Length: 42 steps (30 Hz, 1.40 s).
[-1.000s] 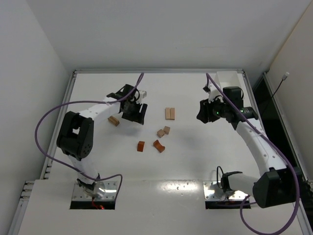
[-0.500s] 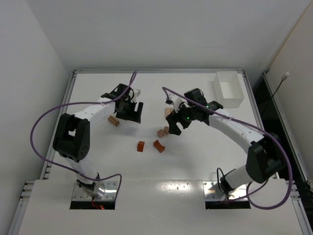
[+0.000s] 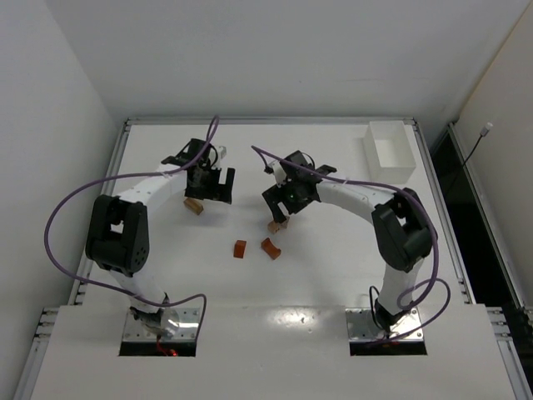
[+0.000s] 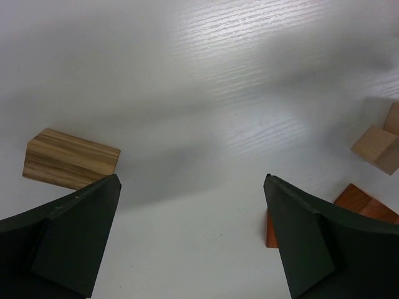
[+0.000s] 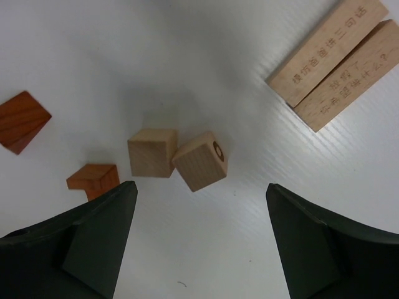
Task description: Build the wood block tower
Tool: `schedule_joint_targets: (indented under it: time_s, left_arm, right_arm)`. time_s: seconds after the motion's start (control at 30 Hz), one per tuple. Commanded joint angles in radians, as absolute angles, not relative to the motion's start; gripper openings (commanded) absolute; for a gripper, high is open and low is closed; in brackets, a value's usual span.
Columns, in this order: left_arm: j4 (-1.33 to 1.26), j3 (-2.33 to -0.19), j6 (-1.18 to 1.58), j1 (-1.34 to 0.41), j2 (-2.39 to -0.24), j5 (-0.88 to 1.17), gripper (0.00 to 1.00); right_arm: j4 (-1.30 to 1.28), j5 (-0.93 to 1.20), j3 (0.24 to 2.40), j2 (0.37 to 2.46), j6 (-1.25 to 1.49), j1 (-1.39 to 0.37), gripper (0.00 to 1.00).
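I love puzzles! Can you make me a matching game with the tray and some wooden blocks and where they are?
Things:
1 white tray
2 two pale cubes
3 two long bars
4 striped tan block

Clues:
A writing printed on them
B far right corner of the table
C beside the left tool
D one has a small ring mark

Pairs: 1-B, 2-D, 3-A, 4-C.

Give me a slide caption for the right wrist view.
Open right hand over two pale wooden cubes, lettered bars nearby.
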<state>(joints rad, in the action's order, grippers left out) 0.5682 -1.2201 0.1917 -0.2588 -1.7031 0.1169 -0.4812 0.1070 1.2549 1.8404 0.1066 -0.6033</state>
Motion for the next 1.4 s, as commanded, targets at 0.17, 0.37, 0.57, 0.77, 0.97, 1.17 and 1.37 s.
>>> schedule_joint_targets:
  time_s: [0.17,0.37,0.57,0.77,0.97,1.17,1.37]
  left_arm:
    - [0.574,-1.269,0.192,-0.245,-1.701,0.114,0.99]
    - [0.574,-1.269,0.192,-0.245,-1.721,0.114,0.99]
    - [0.563,-1.238,0.192,-0.236,-1.691,0.114,0.99]
    - [0.563,-1.227,0.192,-0.236,-1.690,0.135,0.99]
    - [0.563,-1.272,0.192,-0.236,-1.720,0.135,0.99]
    - [0.572,-1.270,0.192,-0.236,-1.720,0.124,0.99]
    - [0.563,-1.252,0.192,-0.236,-1.710,0.115,0.99]
  right_arm:
    - [-0.457,0.061,1.325,1.873,0.236,-0.630,0.81]
    - [-0.469,0.129,1.344,1.904,0.200,-0.630,0.83]
    - [-0.445,-0.006,1.205,1.720,0.164,-0.612,0.37]
    - [-0.448,-0.060,1.074,1.546,0.152,-0.603,0.04]
    - [-0.475,-0.051,1.023,1.584,0.317,-0.582,0.00]
    - [-0.577,-0.117,1.156,1.762,0.517,-0.514,0.00]
    - [-0.586,-0.089,1.187,1.824,0.696,-0.500,0.00]
